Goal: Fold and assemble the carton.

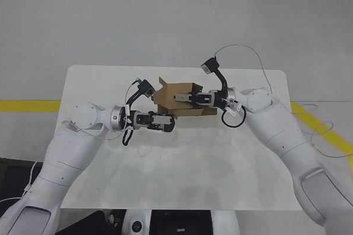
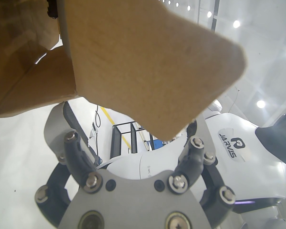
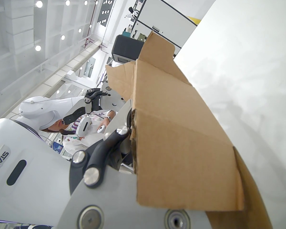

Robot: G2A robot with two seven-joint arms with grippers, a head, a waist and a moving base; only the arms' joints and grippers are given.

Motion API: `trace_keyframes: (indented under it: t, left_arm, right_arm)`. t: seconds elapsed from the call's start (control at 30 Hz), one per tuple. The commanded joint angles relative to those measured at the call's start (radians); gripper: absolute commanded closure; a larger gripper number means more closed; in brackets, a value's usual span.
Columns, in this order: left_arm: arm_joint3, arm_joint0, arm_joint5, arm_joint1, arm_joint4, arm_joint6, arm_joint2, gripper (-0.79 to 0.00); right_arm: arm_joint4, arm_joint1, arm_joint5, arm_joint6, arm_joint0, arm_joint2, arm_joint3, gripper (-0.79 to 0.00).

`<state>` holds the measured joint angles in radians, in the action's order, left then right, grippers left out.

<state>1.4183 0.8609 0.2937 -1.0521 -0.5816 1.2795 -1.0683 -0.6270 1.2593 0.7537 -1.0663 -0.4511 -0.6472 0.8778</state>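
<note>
Two grippers attended your carton [image 1: 175, 94], toward the table's [image 1: 182, 176] far edge. Your right gripper [image 1: 185, 98] clamped one wall; your left gripper [image 1: 167, 122] stood spread wide, a flap [image 2: 145, 60] tip between its fingers [image 2: 70, 120].

The carton [image 1: 177, 97] sits toward the far middle of the table [image 1: 182, 176] and it's pretty boxed in. The right gripper [image 1: 180, 98] comes in from the right and is clamped on one of its walls, while the left gripper [image 1: 170, 122] sits just beside its near left corner, jaws apart. In the left wrist view a big flap [image 2: 145, 55] hangs right across the gap between those jaws, so the easy room to pass is over the wide near half of the table.
</note>
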Motion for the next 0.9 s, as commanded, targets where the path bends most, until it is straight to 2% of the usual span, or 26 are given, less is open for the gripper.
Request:
trace_keyframes:
  t: [0.0, 0.87]
  left_arm:
    - [0.001, 0.001, -0.001, -0.001, -0.002, 0.001, 0.001, -0.785]
    - [-0.025, -0.011, 0.001, -0.007, 0.004, 0.005, -0.009, -0.785]
  right_arm:
    - [0.002, 0.004, 0.0, 0.0, 0.0, -0.004, -0.004, 0.0]
    - [0.068, 0.046, -0.002, 0.018, -0.031, -0.032, -0.002, 0.0]
